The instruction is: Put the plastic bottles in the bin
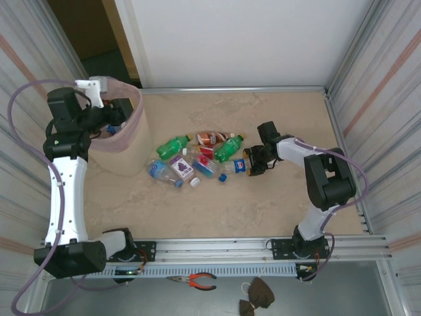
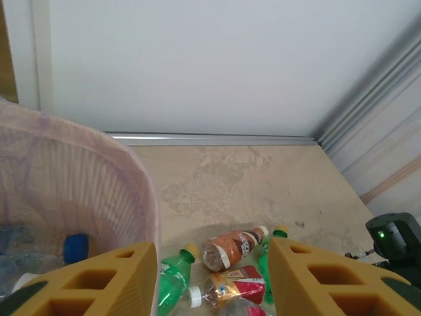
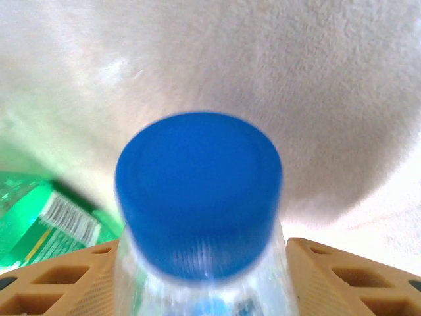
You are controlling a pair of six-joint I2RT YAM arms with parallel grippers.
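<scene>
Now my right gripper [image 3: 204,280] straddles the blue-capped bottle [image 1: 239,166] at the pile's [image 1: 197,158] 3 o'clock edge (clamped or merely flanking, I cannot tell); squeeze below the cap [image 3: 197,187], lift straight, carry to the bin [image 1: 139,110] at 10 o'clock, where my left gripper [image 2: 214,276] hangs part open, empty.

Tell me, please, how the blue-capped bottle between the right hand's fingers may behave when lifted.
The blue-capped bottle looks clear and small, so it is probably light and may dent under the fingers. Its smooth round plastic could slip or twist in the right hand. If released, it would likely roll.
</scene>
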